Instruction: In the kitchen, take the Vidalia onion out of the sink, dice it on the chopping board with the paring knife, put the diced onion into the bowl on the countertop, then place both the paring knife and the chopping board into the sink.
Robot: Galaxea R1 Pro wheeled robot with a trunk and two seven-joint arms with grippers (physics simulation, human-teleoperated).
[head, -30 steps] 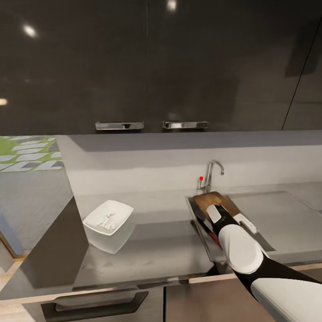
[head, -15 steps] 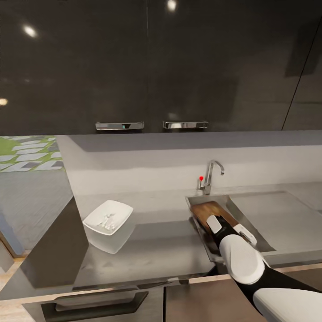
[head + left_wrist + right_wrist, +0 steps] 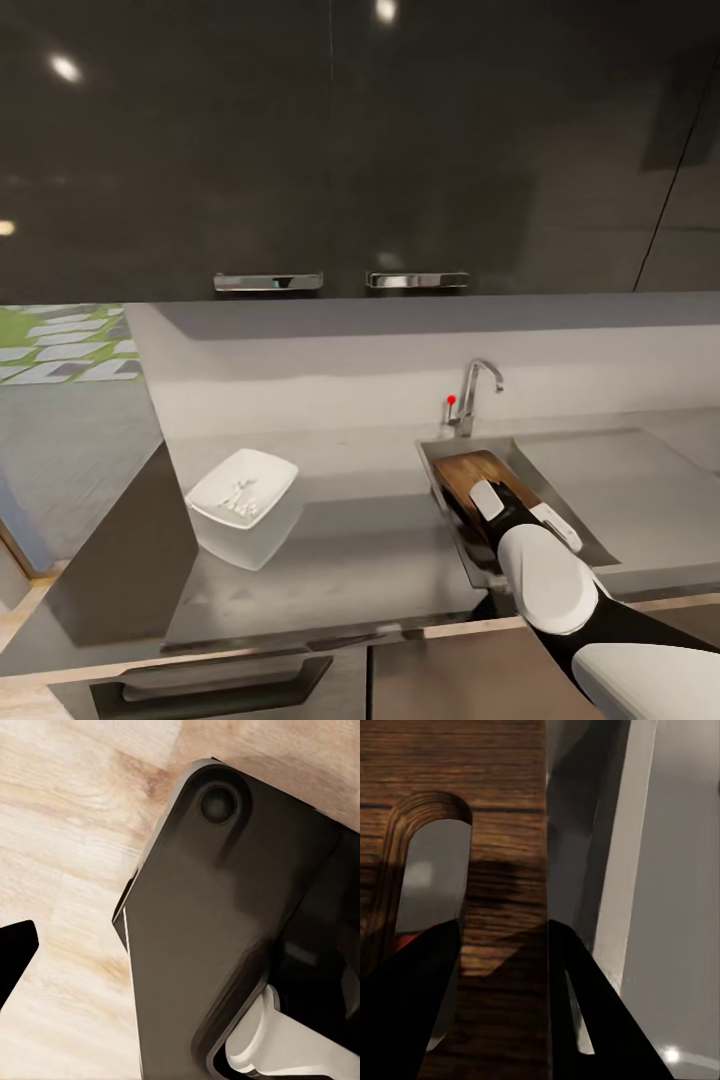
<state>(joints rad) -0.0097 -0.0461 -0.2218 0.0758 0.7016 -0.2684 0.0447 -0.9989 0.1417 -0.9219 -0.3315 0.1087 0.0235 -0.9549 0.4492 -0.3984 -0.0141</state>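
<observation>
the left tool [image 3: 15,952] shows in its wrist view as one dark finger tip over pale wood floor beside the robot's dark base; i cannot tell whether it is apart or together. on the surface [image 3: 330,545], the bowl [image 3: 242,487] sits well to the left of the right tool, with small white bits in it, likely the diced onion.

over the last second the board [image 3: 480,474] has sunk from a tilted perch on the sink [image 3: 560,500] rim to lie low inside the basin, under the tap [image 3: 475,385], and the right arm has dropped with it. the right tool [image 3: 502,937] is down in the basin; its two dark fingers stand either side of the board's edge next to the slot hole, seemingly clamped on the board. a sliver of red shows through that slot beneath the tool, probably the knife [image 3: 406,940] handle under the board.

judged from this, the board is about placed; letting go and lifting clear looks like what remains.
</observation>
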